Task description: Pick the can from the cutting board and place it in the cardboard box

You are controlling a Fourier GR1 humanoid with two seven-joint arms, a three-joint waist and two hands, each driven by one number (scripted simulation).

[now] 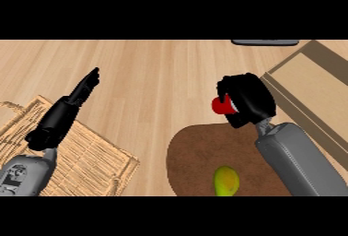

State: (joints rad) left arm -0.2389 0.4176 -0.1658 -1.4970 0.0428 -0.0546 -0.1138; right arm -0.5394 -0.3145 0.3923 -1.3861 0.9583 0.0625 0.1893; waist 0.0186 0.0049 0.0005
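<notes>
A red can (222, 106) shows just past the far edge of the round brown cutting board (197, 156), and my right hand (248, 97) is curled round it, hiding most of it. The cardboard box (309, 78) lies at the right, its near flap just right of that hand. At the left, my left hand (71, 108) rests open with straight fingers pointing away, above a woven basket.
A yellow-green mango (226, 180) lies on the near part of the cutting board. A woven straw basket stands on the counter at the lower left. A dark object (265, 42) sits at the far edge, right of centre.
</notes>
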